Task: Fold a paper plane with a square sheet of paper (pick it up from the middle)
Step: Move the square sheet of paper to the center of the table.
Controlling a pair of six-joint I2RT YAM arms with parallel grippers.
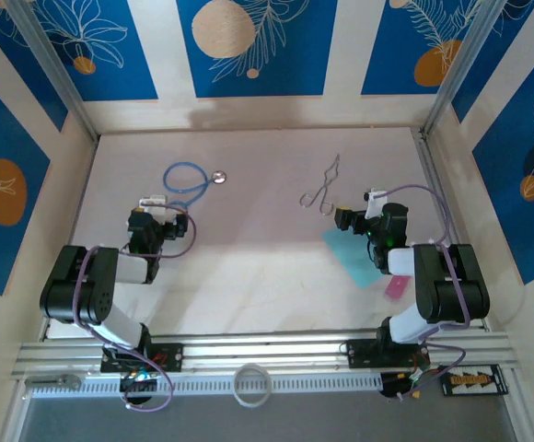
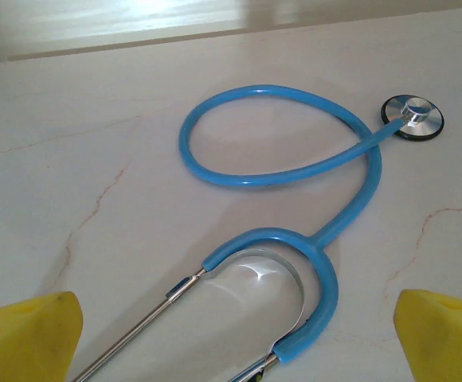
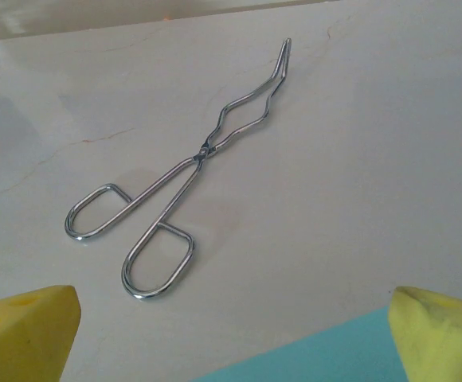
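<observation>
The square sheet of paper (image 1: 352, 255) lies flat on the pale table, light turquoise, right of centre, its far-right part hidden under my right arm. My right gripper (image 1: 346, 219) hovers over its far corner, open and holding nothing. In the right wrist view the paper's edge (image 3: 319, 358) shows between the yellow fingertips (image 3: 28, 330), just below my right gripper (image 3: 231, 338). My left gripper (image 1: 155, 204) is open over the left half of the table, far from the paper. Between its yellow fingers (image 2: 446, 338), at my left gripper (image 2: 235, 334), lies only a stethoscope. The paper plane is out of view.
A blue-tubed stethoscope (image 1: 187, 180) (image 2: 295, 175) lies ahead of the left gripper. Metal tongs (image 1: 323, 187) (image 3: 183, 171) lie ahead of the right gripper. A small pink block (image 1: 396, 286) sits by the right arm. A white tape ring (image 1: 252, 384) rests on the near rail. Walls enclose three sides.
</observation>
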